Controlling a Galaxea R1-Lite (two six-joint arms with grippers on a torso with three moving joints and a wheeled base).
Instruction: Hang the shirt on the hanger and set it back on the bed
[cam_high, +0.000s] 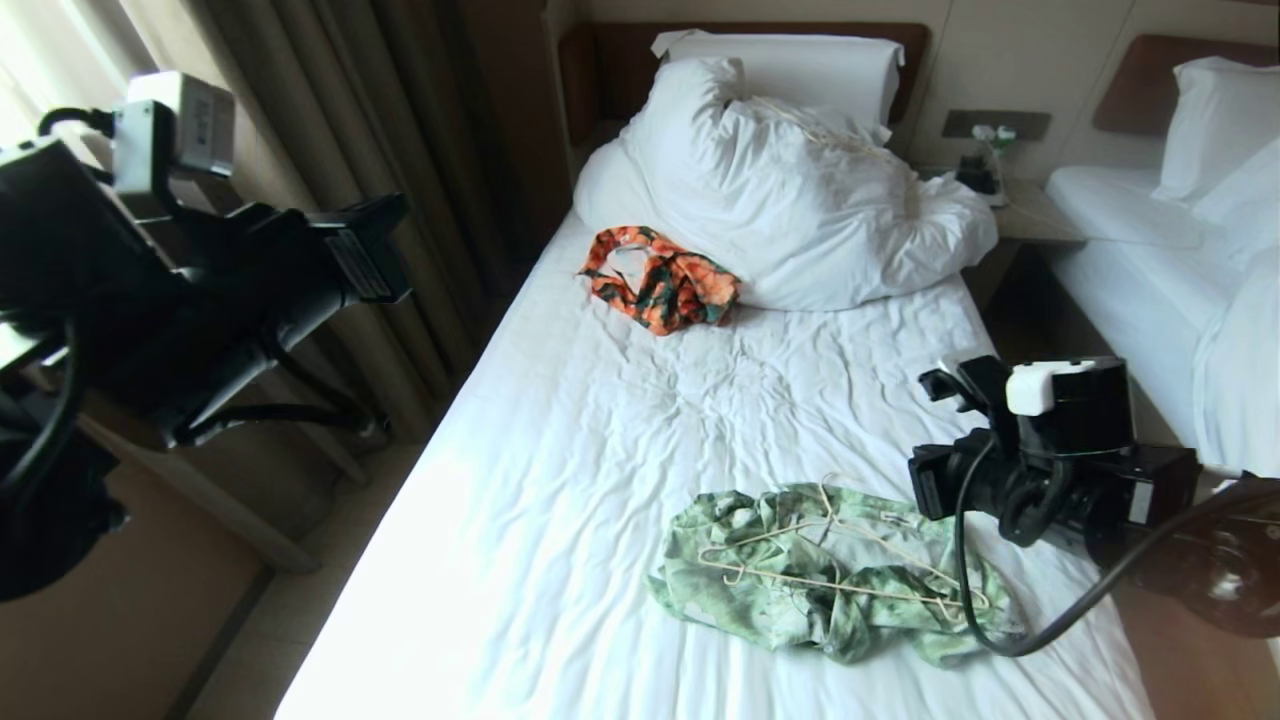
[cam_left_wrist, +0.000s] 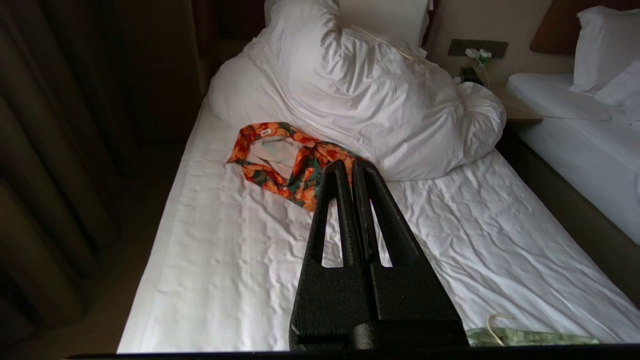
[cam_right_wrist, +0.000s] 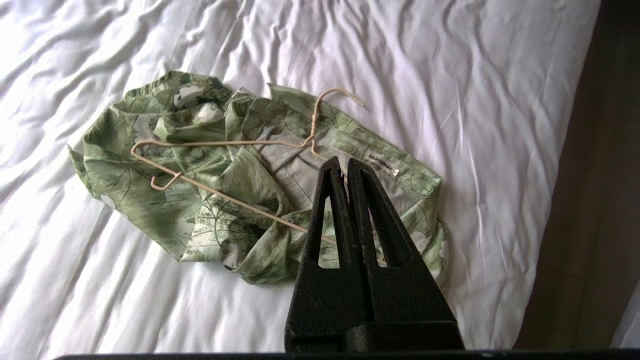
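Low in the frame, near the foot of the bed (cam_high: 520, 480), the shirt (cam_high: 800, 590) lies crumpled on the wrinkled white sheet, a little right of centre. The hanger (cam_high: 850, 565) rests flat on top of it, hook pointing toward the pillows, not threaded through the fabric. Just to the right, at the lower right of the frame, the right gripper (cam_right_wrist: 346, 167) hovers above the shirt's edge with its two fingers pressed together on nothing. At the far left, off the mattress beside the curtain (cam_high: 330, 130), the left gripper (cam_left_wrist: 348, 167) hangs pinched together and empty. Farther up, an orange floral garment (cam_high: 662, 280) sits just beside the bunched duvet (cam_high: 800, 200) and pillow (cam_high: 800, 60).
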